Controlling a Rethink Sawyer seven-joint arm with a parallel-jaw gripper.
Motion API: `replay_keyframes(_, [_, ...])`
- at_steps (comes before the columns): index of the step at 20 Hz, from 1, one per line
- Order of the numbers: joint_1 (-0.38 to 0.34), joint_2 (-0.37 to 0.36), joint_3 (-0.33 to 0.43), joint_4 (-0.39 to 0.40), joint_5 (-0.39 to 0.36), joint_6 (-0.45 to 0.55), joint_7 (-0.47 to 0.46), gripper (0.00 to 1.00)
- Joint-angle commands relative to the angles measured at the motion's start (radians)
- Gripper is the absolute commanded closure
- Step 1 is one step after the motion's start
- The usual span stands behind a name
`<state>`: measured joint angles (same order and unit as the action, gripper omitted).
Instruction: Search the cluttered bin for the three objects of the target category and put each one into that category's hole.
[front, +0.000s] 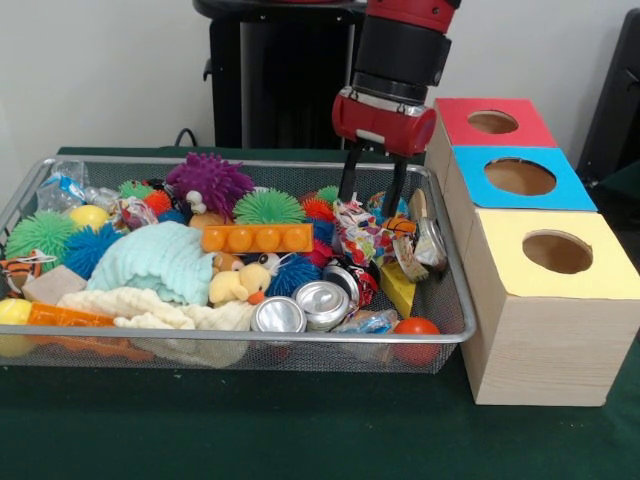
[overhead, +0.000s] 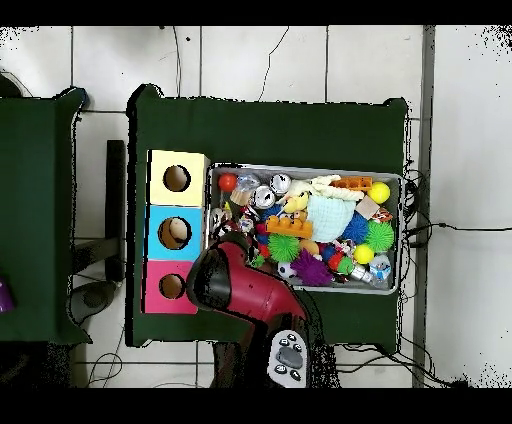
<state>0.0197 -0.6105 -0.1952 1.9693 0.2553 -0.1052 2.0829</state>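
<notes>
My gripper (front: 370, 203) hangs open over the far right part of the wire bin (front: 230, 338). Its two black fingers (front: 350, 178) dip just behind a heap of crinkled candy wrappers (front: 357, 232), with nothing between them. Two crushed silver cans (front: 279, 316) (front: 323, 300) lie at the bin's front, and a third can (front: 432, 245) leans on the right wall. Beside the bin stand three boxes with round holes: red (front: 530, 128), blue (front: 570, 185) and yellow (front: 500, 240). In the overhead view the red arm (overhead: 235, 290) hides the gripper at the bin's (overhead: 305, 168) lower left corner.
The bin also holds spiky balls (front: 268, 207), a purple spiky toy (front: 210, 180), an orange block (front: 257, 238), a mint cloth (front: 160, 262), a plush duck (front: 238, 285) and a red ball (front: 415, 328). The boxes (overhead: 177, 232) stand close against the bin's side.
</notes>
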Motion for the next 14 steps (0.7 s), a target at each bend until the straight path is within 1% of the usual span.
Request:
replay_keyframes(1, [-0.018, 0.089, 0.046, 0.015, -0.032, -0.068, 0.157, 0.0])
replay_keyframes(6, [-0.01, 0.12, 0.05, 0.004, -0.021, -0.103, 0.174, 0.0])
replay_keyframes(14, [-0.057, 0.157, 0.085, -0.005, -0.059, -0.158, 0.174, 0.0])
